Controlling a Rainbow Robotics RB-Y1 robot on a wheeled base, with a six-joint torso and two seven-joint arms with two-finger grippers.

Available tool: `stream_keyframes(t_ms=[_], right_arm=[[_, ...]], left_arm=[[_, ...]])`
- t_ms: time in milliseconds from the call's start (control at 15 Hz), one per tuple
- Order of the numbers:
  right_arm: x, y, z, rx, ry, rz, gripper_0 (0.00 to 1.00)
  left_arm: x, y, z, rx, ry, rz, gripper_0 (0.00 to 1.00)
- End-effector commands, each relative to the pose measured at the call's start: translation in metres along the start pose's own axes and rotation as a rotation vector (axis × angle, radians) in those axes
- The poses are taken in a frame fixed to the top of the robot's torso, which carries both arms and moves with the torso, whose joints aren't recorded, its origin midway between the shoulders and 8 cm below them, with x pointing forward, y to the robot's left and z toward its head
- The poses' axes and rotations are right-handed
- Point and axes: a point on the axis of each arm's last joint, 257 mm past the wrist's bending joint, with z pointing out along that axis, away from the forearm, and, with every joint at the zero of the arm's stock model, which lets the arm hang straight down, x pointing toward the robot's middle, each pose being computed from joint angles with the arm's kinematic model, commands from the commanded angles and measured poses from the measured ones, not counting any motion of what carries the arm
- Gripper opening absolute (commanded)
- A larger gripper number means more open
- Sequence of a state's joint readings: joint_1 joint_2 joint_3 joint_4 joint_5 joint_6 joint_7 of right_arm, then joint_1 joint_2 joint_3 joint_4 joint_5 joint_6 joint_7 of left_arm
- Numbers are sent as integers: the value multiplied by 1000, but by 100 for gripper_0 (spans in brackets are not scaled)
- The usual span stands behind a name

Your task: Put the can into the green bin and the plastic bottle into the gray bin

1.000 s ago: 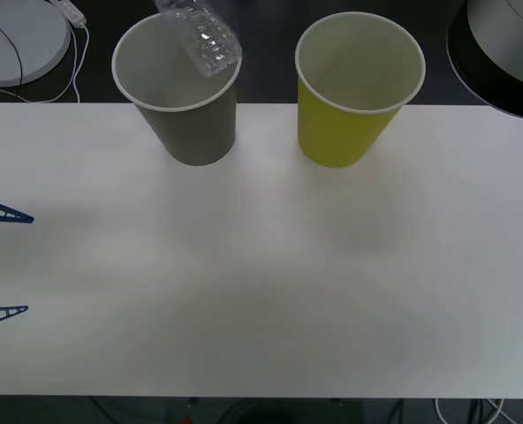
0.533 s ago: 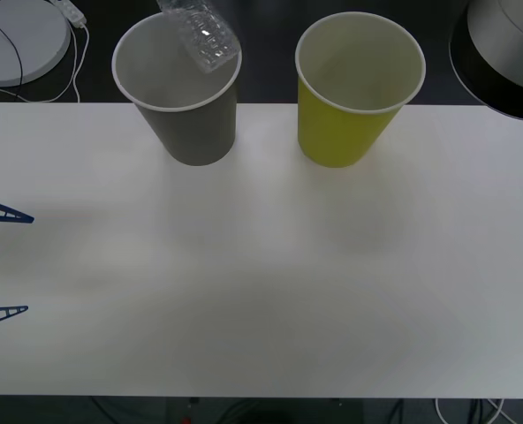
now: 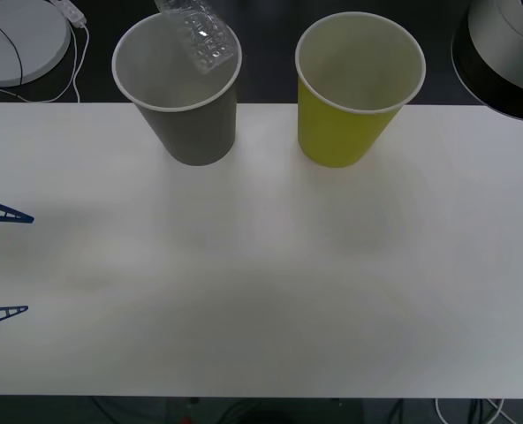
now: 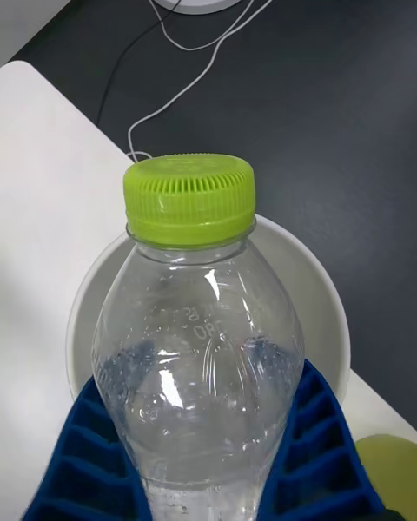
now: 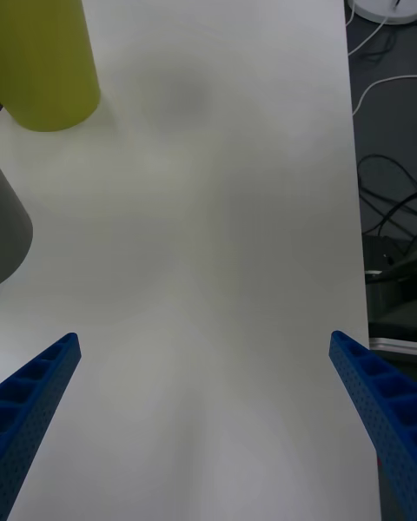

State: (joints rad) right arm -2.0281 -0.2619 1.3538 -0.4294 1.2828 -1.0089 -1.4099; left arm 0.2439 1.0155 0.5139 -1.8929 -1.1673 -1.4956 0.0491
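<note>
The plastic bottle [image 3: 200, 34] is clear with a lime-green cap [image 4: 189, 198]. It hangs tilted over the open mouth of the gray bin [image 3: 191, 124] at the table's back left. My right gripper [image 4: 204, 382] is shut on the bottle's body, one blue finger [image 4: 317, 434] on each side, with the gray bin's rim [image 4: 334, 313] below. The green bin [image 3: 345, 124] stands upright to the right of the gray one, a small gap between them. My left gripper [image 3: 3, 262] waits open at the table's left edge, holding nothing. The can is out of view.
The white table [image 3: 261, 283] stretches in front of both bins. A white round base [image 3: 18, 35] with a cable lies on the dark floor behind the table at the back left. A silver and black part of my right arm shows at the back right.
The bottle has shifted slightly to the left and back over the gray bin's mouth. The left gripper has not moved.
</note>
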Motion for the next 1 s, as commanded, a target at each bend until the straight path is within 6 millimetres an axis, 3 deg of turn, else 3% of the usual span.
stream_keyframes(t_ms=[67, 733, 1000], right_arm=[[0, 2, 1, -6, -3, 3, 100], [-3, 3, 1, -14, -13, 12, 100], [4, 0, 12, -28, -24, 15, 100]], left_arm=[[0, 0, 0, 0, 0, 0, 100], [0, 0, 0, 0, 0, 0, 100], [0, 0, 0, 0, 0, 0, 100]])
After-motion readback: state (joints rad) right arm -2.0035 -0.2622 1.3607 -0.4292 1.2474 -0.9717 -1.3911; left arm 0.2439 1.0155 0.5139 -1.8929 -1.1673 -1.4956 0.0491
